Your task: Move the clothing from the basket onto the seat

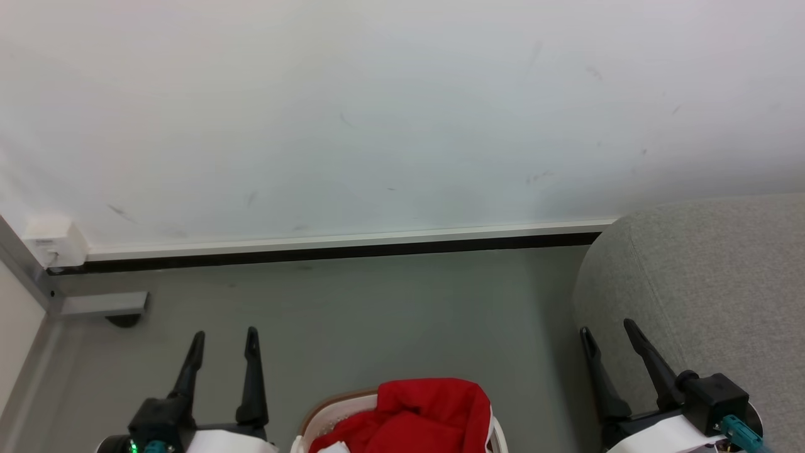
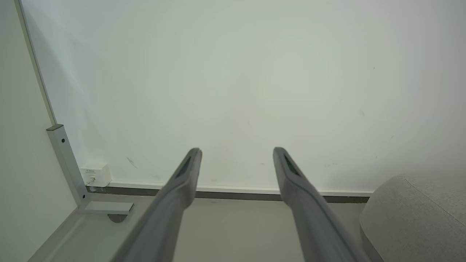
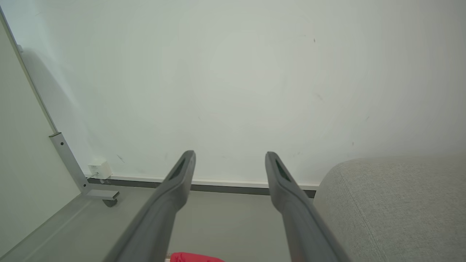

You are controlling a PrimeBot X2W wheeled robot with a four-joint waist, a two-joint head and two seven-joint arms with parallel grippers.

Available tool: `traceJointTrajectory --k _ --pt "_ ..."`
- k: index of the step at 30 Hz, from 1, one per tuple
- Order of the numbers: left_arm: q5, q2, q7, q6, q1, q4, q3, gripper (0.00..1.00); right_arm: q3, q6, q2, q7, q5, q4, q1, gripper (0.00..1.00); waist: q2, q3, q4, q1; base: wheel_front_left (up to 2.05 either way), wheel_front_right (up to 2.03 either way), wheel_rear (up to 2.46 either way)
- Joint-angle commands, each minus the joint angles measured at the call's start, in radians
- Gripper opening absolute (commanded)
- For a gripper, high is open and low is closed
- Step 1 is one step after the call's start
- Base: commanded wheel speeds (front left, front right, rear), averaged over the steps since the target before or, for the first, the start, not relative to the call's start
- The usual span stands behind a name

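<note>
Bright red clothing is heaped in the white basket with its brown rim at the bottom middle of the head view; a red edge of the clothing also peeks in at the bottom of the right wrist view. The light grey seat rises at the right, its rounded end also in both wrist views. My left gripper stands open left of the basket, nothing between its fingers. My right gripper stands open in front of the seat's edge, also holding nothing.
A white wall with a dark skirting strip closes off the far side. A grey metal post and foot bracket and a small white wall box sit at the left corner. Grey floor lies open between the basket and the wall.
</note>
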Motion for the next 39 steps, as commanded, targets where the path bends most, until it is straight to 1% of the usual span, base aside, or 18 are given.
traceJointTrajectory --k 1,10,28,33,39 --pt "0.027 0.004 -0.010 0.004 0.010 -0.008 0.000 1.00 0.004 -0.002 0.000 -0.010 -0.021 -0.005 -0.006 1.00 -0.0001 -0.001 -0.001 0.0000 0.00 0.00 0.00" --pt "0.091 0.003 -0.025 0.011 0.014 -0.011 -0.001 1.00 0.017 -0.002 0.002 -0.027 -0.072 -0.006 -0.007 1.00 -0.0001 -0.003 -0.006 0.0000 0.00 0.00 0.00" --pt "0.081 0.001 -0.024 0.003 0.013 -0.001 0.007 1.00 0.014 -0.002 0.006 -0.025 -0.057 -0.008 -0.007 1.00 -0.0001 0.004 -0.016 0.0000 0.00 0.00 0.00" --pt "0.078 0.001 -0.024 0.002 0.009 0.000 0.009 1.00 0.010 -0.002 0.005 -0.024 -0.052 -0.013 -0.020 1.00 -0.0001 0.021 -0.037 0.0000 0.00 0.00 0.00" --pt "0.061 0.001 -0.024 -0.007 -0.003 0.039 -0.001 1.00 -0.008 -0.002 0.001 -0.024 -0.049 -0.018 -0.024 1.00 -0.0001 0.056 -0.084 0.0000 0.00 0.00 0.00"
